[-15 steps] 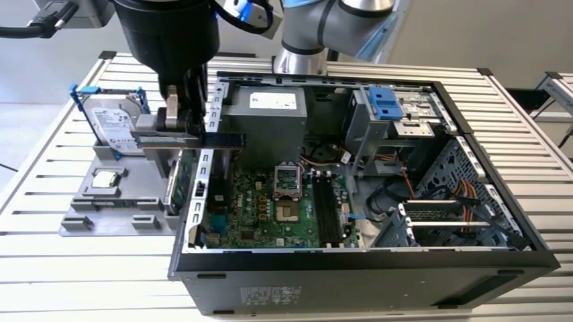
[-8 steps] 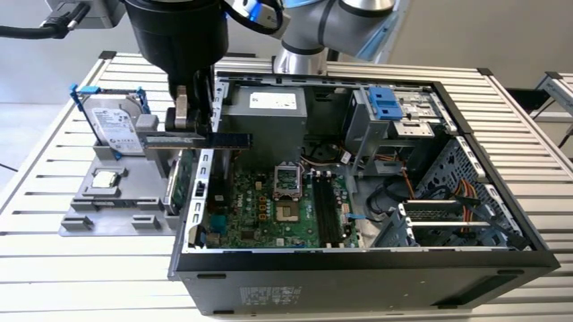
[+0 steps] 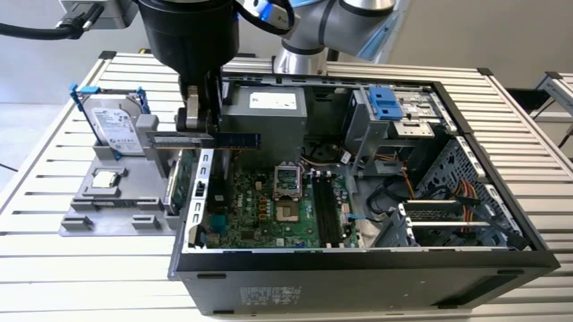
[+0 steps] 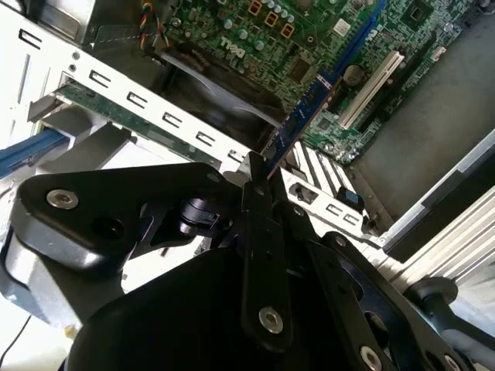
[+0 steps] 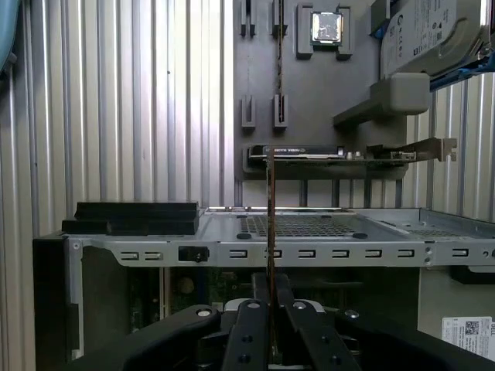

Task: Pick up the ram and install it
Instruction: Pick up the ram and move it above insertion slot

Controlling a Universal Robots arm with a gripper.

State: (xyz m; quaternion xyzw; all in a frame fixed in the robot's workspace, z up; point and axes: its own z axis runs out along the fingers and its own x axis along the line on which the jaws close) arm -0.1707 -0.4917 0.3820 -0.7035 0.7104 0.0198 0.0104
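Above the side wall of the open computer case [image 3: 358,278], on the exterior view's left, the tool [image 3: 198,131] is closed on the ram [image 3: 237,140]. It holds the ram level and clear of everything, with its blue length reaching out over the motherboard [image 3: 268,215]. In the second wrist view the ram [image 4: 309,104] runs straight out from between the closed fingers [image 4: 255,189]. They seem to pinch its flat faces near the middle. In the first wrist view the ram [image 5: 271,216] shows edge-on as a thin line rising from the tool [image 5: 271,297]. The ram looks very light and stiff but thin, so it should carry easily yet would not take bending or twisting. The flat faces or short ends are the sensible places to hold it, away from the contact edge. With the grip near the middle, either end could swing or lever if it touched anything. The grey holder [image 3: 107,221] on the desk [image 3: 54,268] keeps the hard drive [image 3: 115,124] beside the case.
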